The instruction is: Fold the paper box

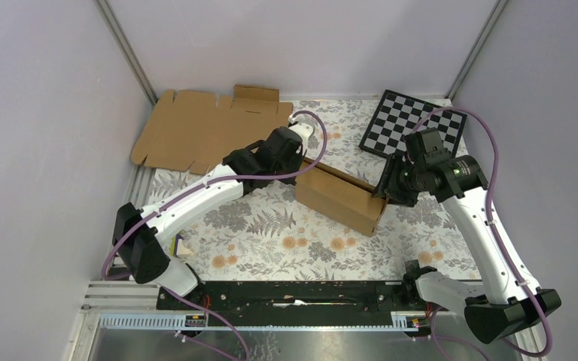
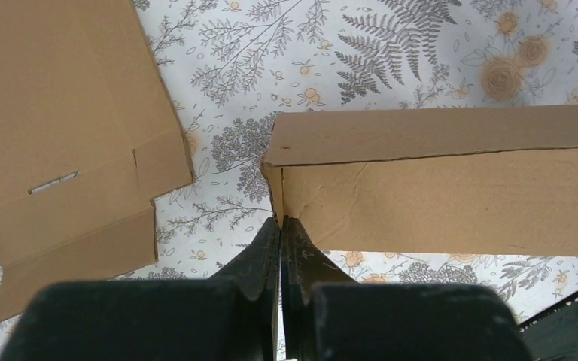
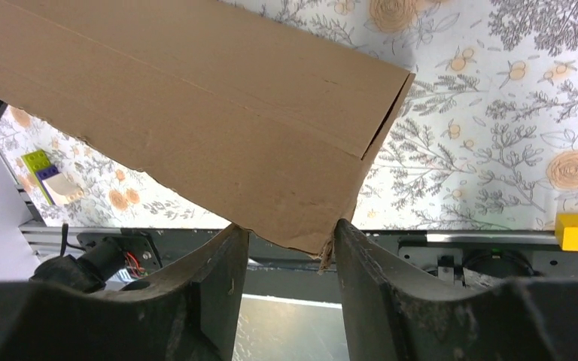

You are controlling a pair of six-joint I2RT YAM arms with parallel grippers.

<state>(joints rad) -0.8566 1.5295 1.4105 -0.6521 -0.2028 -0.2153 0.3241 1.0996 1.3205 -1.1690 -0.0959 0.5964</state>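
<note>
Closing up the half-formed paper box [image 1: 342, 199] seems to be our step in hand. It sits mid-worktop [image 1: 271, 241] between the arms, its long axis running from far left to near right, one broad face toward the arm bases. Our left jaws are clenched, tips against its left end corner; our right jaws are closing on the opposite end's corner. Next, we judge, one end needs steadying while the remaining flap is pressed home.

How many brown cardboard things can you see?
2. The folded paper box sits in the middle of the table. A flat cardboard sheet lies at the far left corner. I can't see any others hiding.
</note>
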